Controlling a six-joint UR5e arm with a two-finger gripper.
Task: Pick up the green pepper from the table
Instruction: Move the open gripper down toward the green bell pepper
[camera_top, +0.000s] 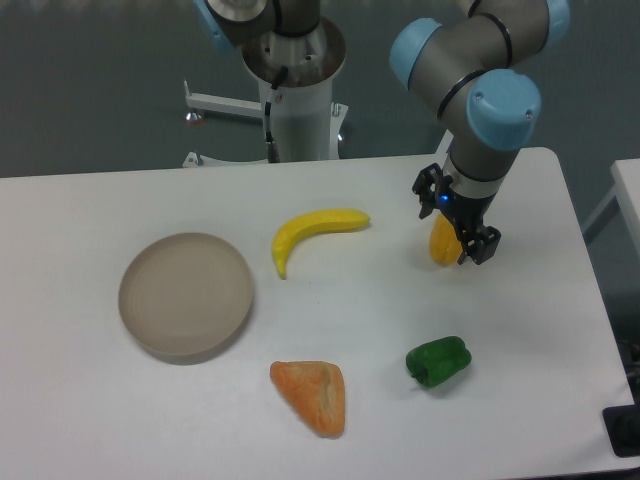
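The green pepper (438, 361), small, glossy and dark green, lies on the white table (110, 430) near the front right. My gripper (457, 222) hangs well behind it, toward the table's right rear. Its fingers stand apart, so it is open. In the view it overlaps a small yellow-orange pepper-like piece (440, 245), partly covering it. I cannot tell whether the fingers touch that piece. Nothing touches the green pepper.
A yellow banana (312, 233) lies mid-table, behind a beige round plate (186, 293) at the left. An orange wedge-shaped piece (313, 394) rests near the front edge, left of the green pepper. The robot base (297, 90) stands behind the table.
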